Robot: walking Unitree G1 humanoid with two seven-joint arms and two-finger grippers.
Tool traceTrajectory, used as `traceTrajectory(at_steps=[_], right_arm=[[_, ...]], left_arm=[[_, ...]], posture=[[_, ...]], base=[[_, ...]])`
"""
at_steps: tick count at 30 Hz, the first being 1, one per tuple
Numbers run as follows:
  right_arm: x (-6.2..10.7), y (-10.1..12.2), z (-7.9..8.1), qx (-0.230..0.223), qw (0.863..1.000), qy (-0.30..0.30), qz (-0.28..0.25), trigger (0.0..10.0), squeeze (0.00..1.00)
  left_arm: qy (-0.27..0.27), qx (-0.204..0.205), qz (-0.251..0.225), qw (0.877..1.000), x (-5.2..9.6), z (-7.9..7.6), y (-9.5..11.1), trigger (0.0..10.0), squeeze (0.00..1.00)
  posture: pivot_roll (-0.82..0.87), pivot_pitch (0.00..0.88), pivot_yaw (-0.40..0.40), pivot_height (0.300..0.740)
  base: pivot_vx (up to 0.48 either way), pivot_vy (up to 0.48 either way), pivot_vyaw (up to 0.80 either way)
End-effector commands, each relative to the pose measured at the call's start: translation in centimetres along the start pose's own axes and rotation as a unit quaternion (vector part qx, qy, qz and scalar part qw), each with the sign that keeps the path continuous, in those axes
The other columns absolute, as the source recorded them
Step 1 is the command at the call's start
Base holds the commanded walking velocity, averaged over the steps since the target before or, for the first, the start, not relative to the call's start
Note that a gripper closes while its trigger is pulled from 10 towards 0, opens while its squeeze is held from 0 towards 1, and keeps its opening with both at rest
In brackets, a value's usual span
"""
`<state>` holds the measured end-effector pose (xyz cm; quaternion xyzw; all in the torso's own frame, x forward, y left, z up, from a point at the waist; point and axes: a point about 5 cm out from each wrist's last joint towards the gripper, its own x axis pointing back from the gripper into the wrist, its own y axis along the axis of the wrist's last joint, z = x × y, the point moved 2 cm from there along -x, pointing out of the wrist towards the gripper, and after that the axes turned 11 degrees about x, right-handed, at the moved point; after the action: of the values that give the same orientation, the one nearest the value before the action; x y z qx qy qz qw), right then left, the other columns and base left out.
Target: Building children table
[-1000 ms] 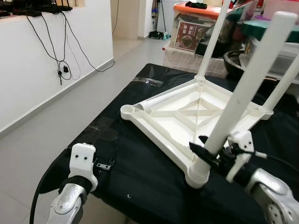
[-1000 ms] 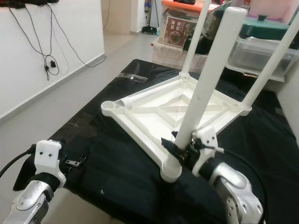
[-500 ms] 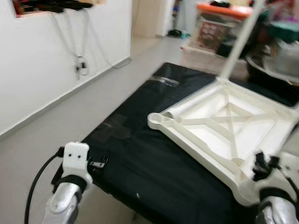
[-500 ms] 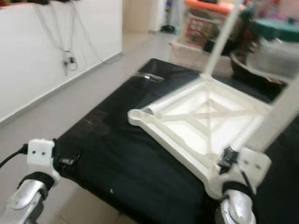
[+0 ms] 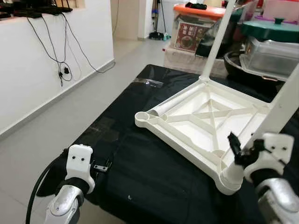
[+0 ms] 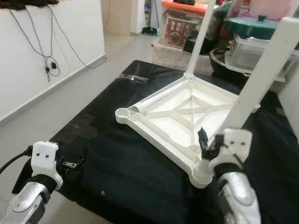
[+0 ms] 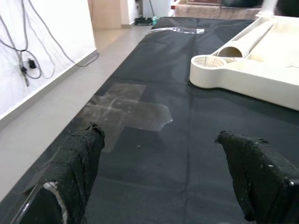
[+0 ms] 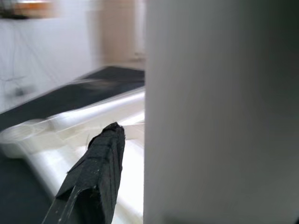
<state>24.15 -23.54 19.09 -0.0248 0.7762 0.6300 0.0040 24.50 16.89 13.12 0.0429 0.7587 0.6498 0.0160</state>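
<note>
The white tabletop (image 5: 205, 121) lies upside down on the black cloth (image 5: 140, 163) that covers the work surface, its ribbed underside facing up. My right gripper (image 5: 240, 156) is at the near corner, beside the base of the leg (image 5: 275, 116) that stands in that socket; in my right wrist view one black finger (image 8: 93, 179) lies close alongside the white tube, but I cannot tell whether my fingers are clamped on it or merely next to it. A second leg (image 5: 216, 39) stands upright in the far corner, and there seems to be a third on the right side, though it is hard to separate from the near one. The left corner socket (image 5: 142, 116) is open and empty, and a loose leg (image 5: 175, 100) lies along the inside of the frame just beside it. My left gripper (image 7: 163, 172) hovers spread wide over the cloth, holding nothing, well short of that empty socket. I judge the build well past halfway: what remains is to stand the lying leg in the open socket, press every leg home, and turn the table onto its feet.
</note>
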Motion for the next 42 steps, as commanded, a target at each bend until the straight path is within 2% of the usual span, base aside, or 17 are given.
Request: traceTrajectory(at_steps=[1,5,6,7,10,13,15,16,17,24,25,31,32,34,35,40,42], right_arm=[[-0.1,0.7,1.0,-0.016,0.998,0.057,-0.025,10.0,0.0],[0.3,0.0,3.6,0.021,0.98,0.197,-0.021,10.0,0.0],[0.1,-0.5,4.5,0.031,0.974,0.223,-0.014,5.6,0.0],[0.1,-0.5,4.5,0.031,0.974,0.223,-0.014,5.6,0.0],[-2.0,-1.8,5.3,0.025,0.978,0.208,0.01,0.0,0.0],[-3.3,-2.2,4.9,0.015,0.987,0.159,0.025,0.0,0.0],[-4.7,-3.8,1.3,-0.043,0.991,-0.085,0.091,0.0,0.0],[-4.7,-3.8,1.3,-0.043,0.991,-0.085,0.091,0.0,0.0],[-1.8,-6.1,-2.0,-0.085,0.936,-0.308,0.147,0.0,0.0],[2.4,-5.7,0.0,-0.046,0.933,-0.318,0.159,0.0,0.0],[2.9,-4.8,1.3,-0.044,0.946,-0.285,0.147,10.0,0.0],[2.4,-2.7,1.5,-0.04,0.965,-0.243,0.089,10.0,0.0],[2.3,-2.1,1.0,-0.037,0.965,-0.248,0.073,10.0,1.0],[2.3,-1.7,0.7,-0.035,0.964,-0.256,0.063,10.0,1.0],[1.7,-0.9,0.2,-0.04,0.971,-0.232,0.036,10.0,0.0],[0.6,0.7,-0.6,-0.055,0.985,-0.16,-0.012,10.0,0.0],[-0.1,2.4,0.0,-0.012,0.997,-0.015,-0.071,10.0,0.0]], left_arm=[[0.001,0.004,0.006,1.0,0.0,0.1,-0.5,10.0,0.0],[-0.008,0.005,0.008,1.0,-0.1,-0.2,-0.6,10.0,0.0],[-0.012,0.005,0.008,1.0,-0.1,-0.2,-0.7,10.0,0.0],[-0.012,0.005,0.008,1.0,-0.1,-0.2,-0.7,10.0,0.0],[-0.009,0.009,0.006,1.0,-0.2,-0.3,-0.8,10.0,0.0],[-0.008,0.01,0.005,1.0,-0.2,-0.3,-0.8,10.0,0.0],[-0.007,0.01,0.005,1.0,-0.2,-0.3,-0.8,10.0,0.0],[-0.007,0.01,0.005,1.0,-0.2,-0.3,-0.8,10.0,0.0],[-0.006,0.01,0.005,1.0,-0.2,0.0,-0.9,10.0,0.0],[-0.009,0.007,0.006,1.0,-0.1,0.3,-0.9,10.0,0.0],[-0.01,0.007,0.008,1.0,-0.1,0.4,-1.0,10.0,0.0],[-0.011,0.005,0.01,1.0,0.0,0.5,-1.0,10.0,0.0],[-0.011,0.005,0.01,1.0,0.0,0.5,-1.0,10.0,0.0],[-0.011,0.006,0.01,1.0,0.0,0.5,-1.0,10.0,0.0],[-0.012,0.006,0.01,1.0,-0.1,0.4,-0.9,10.0,0.0],[-0.014,0.006,0.009,1.0,0.0,0.2,-1.0,10.0,0.0],[-0.016,0.007,0.007,1.0,-0.1,-0.1,-0.8,10.0,0.0]], posture=[[0.18,0.0,-0.093,0.74],[0.18,0.0,-0.093,0.74],[0.18,0.0,-0.096,0.74],[0.18,0.0,-0.096,0.74],[0.2,0.0,-0.107,0.74],[0.2,0.0,-0.109,0.74],[0.2,0.0,-0.113,0.74],[0.2,0.0,-0.113,0.74],[0.2,0.0,-0.113,0.74],[0.17,0.0,-0.1,0.74],[0.17,0.0,-0.09,0.74],[0.16,0.0,-0.085,0.74],[0.16,0.0,-0.085,0.74],[0.16,0.0,-0.085,0.74],[0.16,0.0,-0.087,0.74],[0.16,0.0,-0.091,0.74],[0.16,0.0,-0.084,0.74]], base=[[0.0,0.0,0.0],[0.0,0.0,0.0],[0.0,0.0,0.0],[0.0,0.0,0.0],[0.0,0.0,0.0],[0.0,0.0,0.0],[0.0,0.0,0.0],[0.0,0.0,0.0],[0.0,0.0,0.0],[0.0,0.0,0.0],[0.0,0.0,0.0],[0.0,0.0,0.0],[0.0,0.0,0.0],[0.0,0.0,0.0],[0.0,0.0,0.0],[0.0,0.0,0.0],[0.0,0.0,0.0]])
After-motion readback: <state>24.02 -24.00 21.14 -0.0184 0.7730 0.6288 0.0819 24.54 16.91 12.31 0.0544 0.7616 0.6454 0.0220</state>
